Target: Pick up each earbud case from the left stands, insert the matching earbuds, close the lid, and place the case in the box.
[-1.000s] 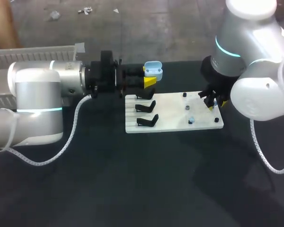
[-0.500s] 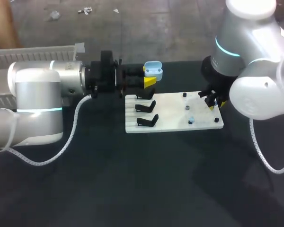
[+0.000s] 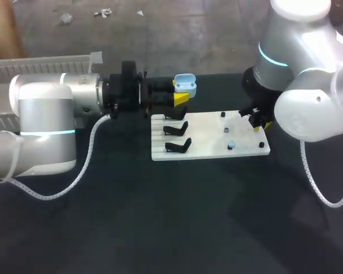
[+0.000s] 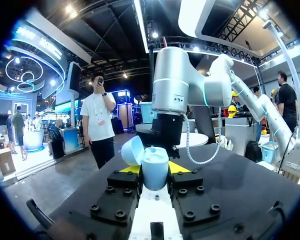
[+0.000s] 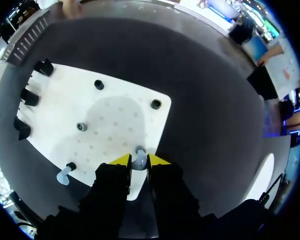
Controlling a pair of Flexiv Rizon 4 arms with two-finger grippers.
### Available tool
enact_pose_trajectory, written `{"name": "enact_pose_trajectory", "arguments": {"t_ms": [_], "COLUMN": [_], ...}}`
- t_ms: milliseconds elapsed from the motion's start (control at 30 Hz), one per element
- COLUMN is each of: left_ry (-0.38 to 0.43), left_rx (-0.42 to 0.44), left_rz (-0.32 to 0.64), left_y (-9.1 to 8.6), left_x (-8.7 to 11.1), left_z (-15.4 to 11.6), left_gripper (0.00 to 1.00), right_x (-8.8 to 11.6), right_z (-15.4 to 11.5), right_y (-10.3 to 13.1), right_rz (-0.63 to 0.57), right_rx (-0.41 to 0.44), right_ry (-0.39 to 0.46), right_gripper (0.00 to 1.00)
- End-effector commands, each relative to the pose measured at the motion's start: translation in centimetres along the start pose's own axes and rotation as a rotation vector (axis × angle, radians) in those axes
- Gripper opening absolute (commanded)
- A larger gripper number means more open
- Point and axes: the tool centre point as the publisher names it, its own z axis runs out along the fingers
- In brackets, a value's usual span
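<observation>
A light blue earbud case (image 3: 184, 85) with its lid up is held off the table behind the white board (image 3: 208, 137); my left gripper (image 3: 180, 94) is shut on it. In the left wrist view the case (image 4: 155, 167) sits between the yellow tips, lid (image 4: 132, 150) tilted open. My right gripper (image 3: 258, 121) is down at the middle of the board's right edge. In the right wrist view its tips (image 5: 139, 160) press on a pale earbud (image 5: 139, 156) from both sides. A second earbud (image 5: 64, 175) lies by a black peg beside the gripper, seen from above as the earbud (image 3: 231, 145).
Three empty black stands (image 3: 176, 128) line the board's left side. Small black pegs (image 3: 226, 130) dot its right half. A white ribbed box (image 3: 40, 61) lies at the back left behind my left arm. Dark tabletop (image 3: 177, 217) spreads in front of the board.
The right gripper's fingers have closed in on the earbud at the middle of the board's right edge, and that arm has shifted slightly. The left arm and the case have not moved.
</observation>
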Motion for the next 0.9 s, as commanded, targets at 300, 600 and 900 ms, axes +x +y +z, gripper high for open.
{"name": "enact_pose_trajectory", "arguments": {"t_ms": [300,600,900], "left_ry": [-0.003,-0.003,-0.003], "left_rx": [-0.007,-0.007,-0.007], "left_rz": [0.004,0.004,0.004], "left_y": [-0.2,-0.2,-0.2], "left_x": [0.1,0.1,0.1], "left_z": [0.0,0.0,0.0], "left_gripper": [0.00,0.00,0.00], "right_x": [0.5,0.8,1.7], "right_z": [-5.9,-10.3,-13.9], "right_y": [1.6,3.8,6.5], "right_rz": [-0.019,-0.056,-0.052], "right_rx": [0.023,0.059,0.027], "right_ry": [0.042,0.062,0.053], "right_gripper": [0.00,0.00,0.00]}}
